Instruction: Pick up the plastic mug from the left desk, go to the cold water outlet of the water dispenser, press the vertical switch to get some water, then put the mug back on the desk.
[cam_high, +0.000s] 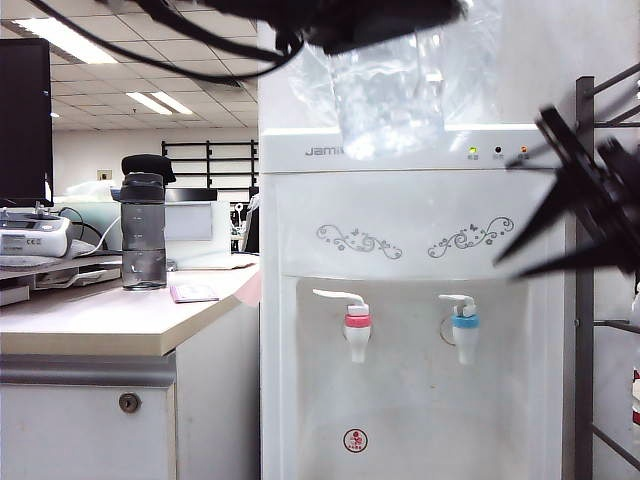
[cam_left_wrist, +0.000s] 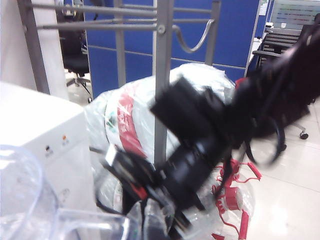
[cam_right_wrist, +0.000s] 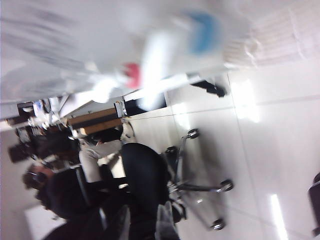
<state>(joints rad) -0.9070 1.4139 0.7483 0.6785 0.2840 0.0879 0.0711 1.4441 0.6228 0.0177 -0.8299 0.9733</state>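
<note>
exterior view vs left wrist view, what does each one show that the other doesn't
Only the exterior view shows the left desk with the smoky-grey bottle, and the water dispenser front with the cold water outlet and the red-collared tap.

Only the left wrist view shows the blue partition, an office chair and a bagged bottle on the floor.

Both show the plastic mug, the right end effector with its fingers apart, and the grey rack.

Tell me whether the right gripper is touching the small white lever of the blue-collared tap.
Apart. The exterior view shows the right gripper, fingers spread, up beside the floral swirls, with bare white panel between it and the lever below.
</note>
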